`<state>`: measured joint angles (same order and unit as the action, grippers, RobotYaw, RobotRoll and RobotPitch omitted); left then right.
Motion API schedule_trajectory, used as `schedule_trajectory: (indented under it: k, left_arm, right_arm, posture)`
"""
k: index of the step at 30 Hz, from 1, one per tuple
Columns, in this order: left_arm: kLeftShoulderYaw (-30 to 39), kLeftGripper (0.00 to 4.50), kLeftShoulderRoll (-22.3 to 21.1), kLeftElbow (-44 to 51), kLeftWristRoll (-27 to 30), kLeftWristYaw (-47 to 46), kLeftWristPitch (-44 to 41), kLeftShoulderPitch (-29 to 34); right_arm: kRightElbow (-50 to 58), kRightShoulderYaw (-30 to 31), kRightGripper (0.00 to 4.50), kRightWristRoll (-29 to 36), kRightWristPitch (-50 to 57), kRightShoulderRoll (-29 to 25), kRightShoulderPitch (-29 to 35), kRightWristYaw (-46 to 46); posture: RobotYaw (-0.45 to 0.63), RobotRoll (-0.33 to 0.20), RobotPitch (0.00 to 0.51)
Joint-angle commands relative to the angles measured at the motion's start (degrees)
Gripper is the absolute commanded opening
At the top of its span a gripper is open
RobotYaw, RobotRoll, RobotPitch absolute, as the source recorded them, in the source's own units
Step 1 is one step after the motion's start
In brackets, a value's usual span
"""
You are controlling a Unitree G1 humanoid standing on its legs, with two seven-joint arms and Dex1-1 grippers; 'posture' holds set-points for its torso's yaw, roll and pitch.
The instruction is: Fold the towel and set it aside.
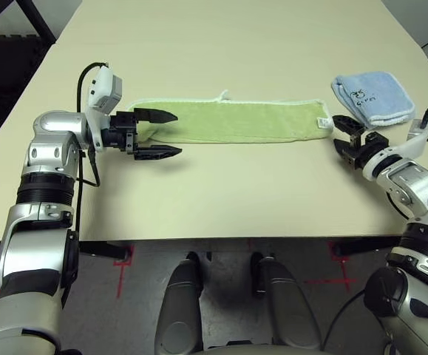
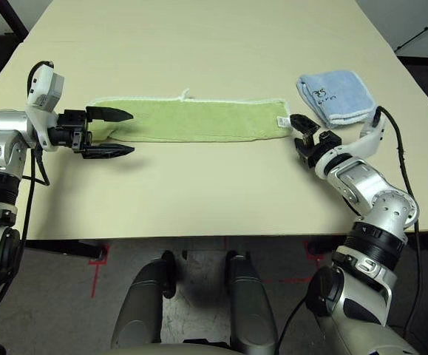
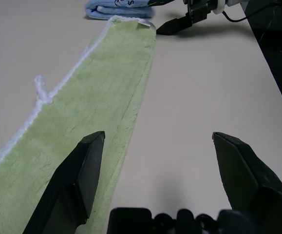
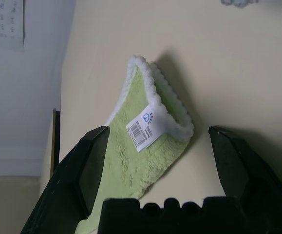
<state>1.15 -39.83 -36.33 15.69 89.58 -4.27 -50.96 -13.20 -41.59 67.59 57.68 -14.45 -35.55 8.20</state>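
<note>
At nine o'clock on the table [image 1: 221,192], the left end effector [image 1: 154,134] is hovering spread across the towel's [image 1: 228,120] end, while the right end effector [image 1: 348,134] is waiting spread at three o'clock beside the tagged end. Closing there risks pinching only one layer, or nudging the blue cloth [image 1: 372,96]. The right wrist view is showing the white tag [image 4: 144,128] plainly; head views are barely hinting at it.

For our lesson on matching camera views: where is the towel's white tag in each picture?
Left eye: tag at the towel's right end.
Right eye: same end.
Left wrist: far end, near the blue cloth.
Right wrist: centre.
Shared landmark: the towel's white edging.
</note>
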Motion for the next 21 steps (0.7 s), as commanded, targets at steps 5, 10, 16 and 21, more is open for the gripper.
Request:
schedule_trajectory:
  k: [5, 10, 16, 21]
  left_arm:
    - [-0.77, 4.47, -1.02, 1.5, -0.24, 0.76, 0.13, 0.69]
    - [-0.9, 4.47, -1.04, 2.64, 0.01, 0.87, -0.19, 1.57]
    - [-0.78, 4.47, -1.16, 3.81, 0.32, 0.67, -0.71, 2.55]
    - [-0.62, 4.47, -1.51, 5.02, 0.51, 0.59, -1.45, 3.47]
  right_arm:
    - [-0.76, 2.04, 4.47, 1.62, 2.66, -0.76, 1.29, 0.6]
    - [3.69, 0.83, 4.47, 6.14, 6.86, -4.67, 6.6, -1.54]
    - [6.02, 2.81, 4.47, 7.63, 6.63, -6.19, 9.89, -5.26]
    - [6.01, 5.0, 4.47, 6.55, 4.24, -5.37, 9.54, -7.45]
  posture:
    - [0.0, 0.0, 0.243]
    - [-0.01, 0.0, 0.25]
    - [-0.01, 0.0, 0.261]
    - [0.0, 0.0, 0.27]
